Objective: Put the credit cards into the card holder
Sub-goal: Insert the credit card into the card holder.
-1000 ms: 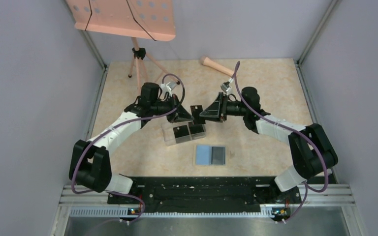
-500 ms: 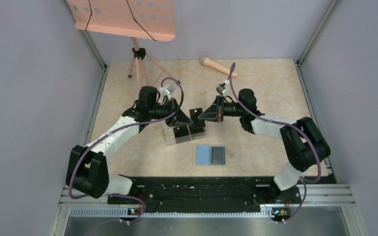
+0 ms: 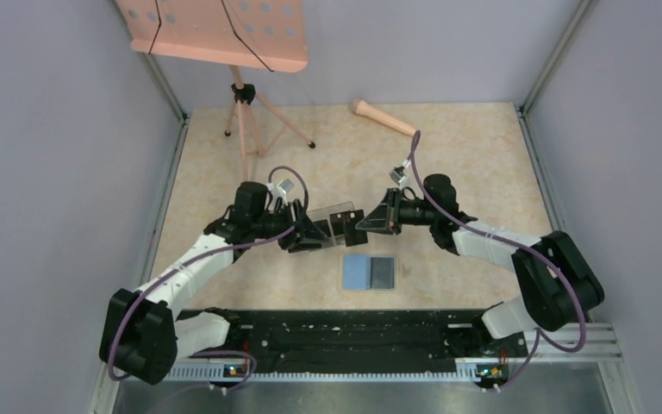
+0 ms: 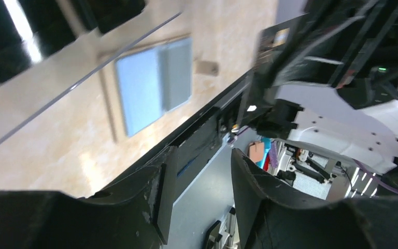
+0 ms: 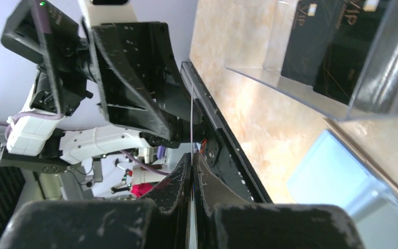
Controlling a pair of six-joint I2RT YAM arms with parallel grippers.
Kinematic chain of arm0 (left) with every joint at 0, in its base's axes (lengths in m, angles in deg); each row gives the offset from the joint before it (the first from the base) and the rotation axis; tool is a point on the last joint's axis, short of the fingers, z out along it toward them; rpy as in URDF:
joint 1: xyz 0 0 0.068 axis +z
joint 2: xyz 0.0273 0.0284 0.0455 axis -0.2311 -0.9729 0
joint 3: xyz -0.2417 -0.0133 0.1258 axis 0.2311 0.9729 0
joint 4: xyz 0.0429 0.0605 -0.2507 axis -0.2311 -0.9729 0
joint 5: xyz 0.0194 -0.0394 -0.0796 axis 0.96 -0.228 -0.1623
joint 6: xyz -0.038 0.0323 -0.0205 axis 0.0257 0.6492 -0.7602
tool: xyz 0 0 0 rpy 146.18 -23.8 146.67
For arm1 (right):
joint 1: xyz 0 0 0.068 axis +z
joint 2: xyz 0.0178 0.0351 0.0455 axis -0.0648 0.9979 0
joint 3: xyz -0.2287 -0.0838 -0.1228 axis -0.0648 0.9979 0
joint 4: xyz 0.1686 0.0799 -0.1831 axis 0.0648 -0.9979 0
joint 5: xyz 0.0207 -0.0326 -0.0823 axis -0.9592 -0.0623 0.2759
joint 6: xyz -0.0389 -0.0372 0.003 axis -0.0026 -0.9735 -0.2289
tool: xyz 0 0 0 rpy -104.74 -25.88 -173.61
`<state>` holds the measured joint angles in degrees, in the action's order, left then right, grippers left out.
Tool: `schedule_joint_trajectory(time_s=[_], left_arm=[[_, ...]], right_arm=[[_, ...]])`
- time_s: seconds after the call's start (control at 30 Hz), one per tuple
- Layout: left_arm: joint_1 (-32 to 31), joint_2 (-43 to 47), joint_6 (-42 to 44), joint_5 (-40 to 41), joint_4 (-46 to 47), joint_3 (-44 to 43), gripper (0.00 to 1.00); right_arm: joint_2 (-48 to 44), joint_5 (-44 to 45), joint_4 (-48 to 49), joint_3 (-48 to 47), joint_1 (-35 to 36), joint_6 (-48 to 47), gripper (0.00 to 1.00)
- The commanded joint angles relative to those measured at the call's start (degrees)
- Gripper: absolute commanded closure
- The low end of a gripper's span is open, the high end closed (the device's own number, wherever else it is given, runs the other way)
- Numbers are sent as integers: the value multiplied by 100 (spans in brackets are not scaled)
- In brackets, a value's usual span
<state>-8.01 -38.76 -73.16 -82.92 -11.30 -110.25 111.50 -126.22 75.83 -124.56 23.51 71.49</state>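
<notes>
The card holder [image 3: 369, 272] lies open on the table, light blue inside, with an empty grey right half; the left wrist view shows the card holder [image 4: 153, 85] as well. My right gripper [image 3: 365, 222] is shut on a thin credit card [image 5: 192, 119], seen edge-on between the jaws of the right gripper [image 5: 192, 158]. My left gripper [image 3: 315, 231] faces it from the left. In its own view the left gripper [image 4: 199, 155] is open, with nothing between the fingers. More black cards [image 5: 331, 46] stand in a clear plastic box [image 3: 336, 217].
A pink music stand [image 3: 215, 30] on a tripod [image 3: 246, 112] stands at the back left. A wooden stick [image 3: 382, 116] lies at the back. The black base rail [image 3: 345, 332] runs along the near edge, and grey walls close in both sides.
The right gripper has shut on the card and the left gripper has opened and let go. Both grippers have come lower and nearer, and the left arm has drawn back to the left.
</notes>
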Motion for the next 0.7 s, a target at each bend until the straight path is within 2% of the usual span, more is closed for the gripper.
schedule_joint_trajectory(time_s=[0.0,0.13,0.3,0.47,0.67], left_arm=[[-16,344,-119,249,-66,759,53],[-16,392,-26,400,-220,1264,55],[-56,128,-130,405,160,1563,61],[-220,-419,-249,454,538,1542,64],[-647,-1312,-603,504,1199,1423,73]], right_arm=[[-689,484,-775,309,9,-577,100],[-1334,825,-1478,753,-155,-832,100],[-1959,936,-2009,1304,-379,-986,100],[-1939,1050,-2309,1456,-384,-1213,100],[-1330,1159,-2157,1288,-385,-1479,100]])
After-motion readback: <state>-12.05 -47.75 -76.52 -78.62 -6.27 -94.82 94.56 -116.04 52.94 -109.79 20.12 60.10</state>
